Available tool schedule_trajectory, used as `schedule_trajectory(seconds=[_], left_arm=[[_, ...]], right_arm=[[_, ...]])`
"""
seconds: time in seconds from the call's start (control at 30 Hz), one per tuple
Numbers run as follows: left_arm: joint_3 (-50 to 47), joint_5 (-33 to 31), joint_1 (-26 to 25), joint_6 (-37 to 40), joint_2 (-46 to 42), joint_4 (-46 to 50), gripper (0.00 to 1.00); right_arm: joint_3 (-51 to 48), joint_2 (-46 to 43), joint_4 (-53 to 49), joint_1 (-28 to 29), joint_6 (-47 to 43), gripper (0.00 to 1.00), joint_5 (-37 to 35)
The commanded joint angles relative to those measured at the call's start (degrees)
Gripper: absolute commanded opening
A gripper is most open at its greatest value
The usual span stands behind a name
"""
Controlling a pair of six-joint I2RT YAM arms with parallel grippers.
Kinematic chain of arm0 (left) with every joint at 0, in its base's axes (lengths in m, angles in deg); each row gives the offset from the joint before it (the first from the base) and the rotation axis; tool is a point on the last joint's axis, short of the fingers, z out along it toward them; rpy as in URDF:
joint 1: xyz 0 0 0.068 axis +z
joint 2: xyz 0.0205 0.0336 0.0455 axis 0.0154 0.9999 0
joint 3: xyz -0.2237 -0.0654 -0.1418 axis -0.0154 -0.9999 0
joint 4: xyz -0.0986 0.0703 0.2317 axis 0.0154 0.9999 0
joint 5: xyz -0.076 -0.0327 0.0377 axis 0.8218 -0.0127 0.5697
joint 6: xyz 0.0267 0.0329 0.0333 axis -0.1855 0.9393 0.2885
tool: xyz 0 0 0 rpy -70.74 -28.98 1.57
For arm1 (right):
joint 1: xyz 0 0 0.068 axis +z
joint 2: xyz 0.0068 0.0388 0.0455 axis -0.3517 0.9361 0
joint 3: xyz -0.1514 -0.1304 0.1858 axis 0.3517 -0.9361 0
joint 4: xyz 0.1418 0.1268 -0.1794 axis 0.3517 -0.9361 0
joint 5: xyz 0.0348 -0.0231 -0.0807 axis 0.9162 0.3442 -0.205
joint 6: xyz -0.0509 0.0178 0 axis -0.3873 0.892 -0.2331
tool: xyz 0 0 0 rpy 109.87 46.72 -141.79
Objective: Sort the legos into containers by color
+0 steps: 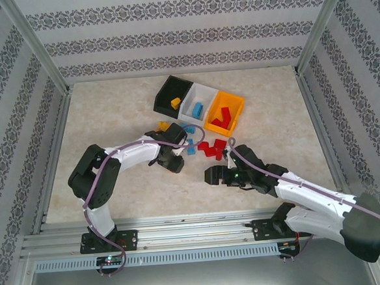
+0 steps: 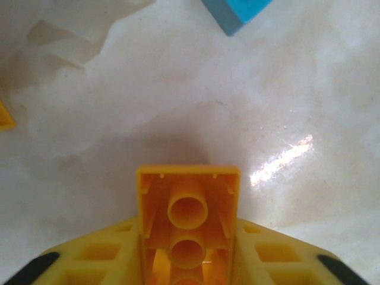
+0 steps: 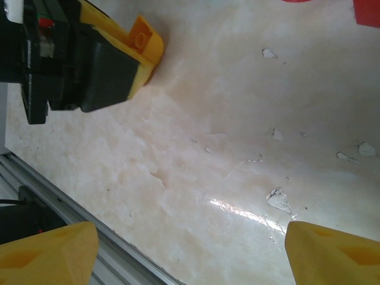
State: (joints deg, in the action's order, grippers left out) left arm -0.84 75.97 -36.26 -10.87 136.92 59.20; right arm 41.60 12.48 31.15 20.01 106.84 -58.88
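In the left wrist view my left gripper [image 2: 187,240] is shut on an orange-yellow lego [image 2: 187,202], held hollow underside up just above the table. From the top view, this gripper [image 1: 176,163] sits left of several loose red legos [image 1: 211,147] and a blue one [image 1: 191,149]. My right gripper [image 3: 190,261] is open over bare table, its fingers [image 3: 47,252] wide apart with nothing between them. The containers stand in a row: black [image 1: 168,92] with a yellow lego, white [image 1: 205,93] with blue ones, orange-yellow [image 1: 238,105] with red ones.
A blue lego [image 2: 240,12] lies ahead of the left gripper, and a yellow one [image 2: 5,116] at its left edge. Another yellow lego [image 1: 163,126] lies near the black bin. An aluminium rail [image 3: 89,237] runs along the near table edge, close to the right gripper [image 1: 212,175].
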Motion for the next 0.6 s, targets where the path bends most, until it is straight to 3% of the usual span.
schedule_trajectory(seconds=[0.0,0.17,0.33,0.57], left_arm=[[0.6,-1.64,-0.58,-0.39,-1.79,1.5,0.3],[3.12,-1.71,1.41,-3.8,-5.32,3.21,0.27],[10.02,-1.05,6.62,-8.07,-7.74,3.7,0.27],[29.75,-3.96,12.08,-5.85,1.37,4.52,0.27]], right_arm=[[2.19,0.96,1.44,-0.61,-0.47,0.82,-0.25],[4.75,3.05,0.25,-0.65,-2.63,0.82,0.56],[9.23,5.99,-1.84,-0.61,-8.25,0.82,-0.95],[16.19,13.04,-2.67,-1.14,-12.79,0.82,-0.06]])
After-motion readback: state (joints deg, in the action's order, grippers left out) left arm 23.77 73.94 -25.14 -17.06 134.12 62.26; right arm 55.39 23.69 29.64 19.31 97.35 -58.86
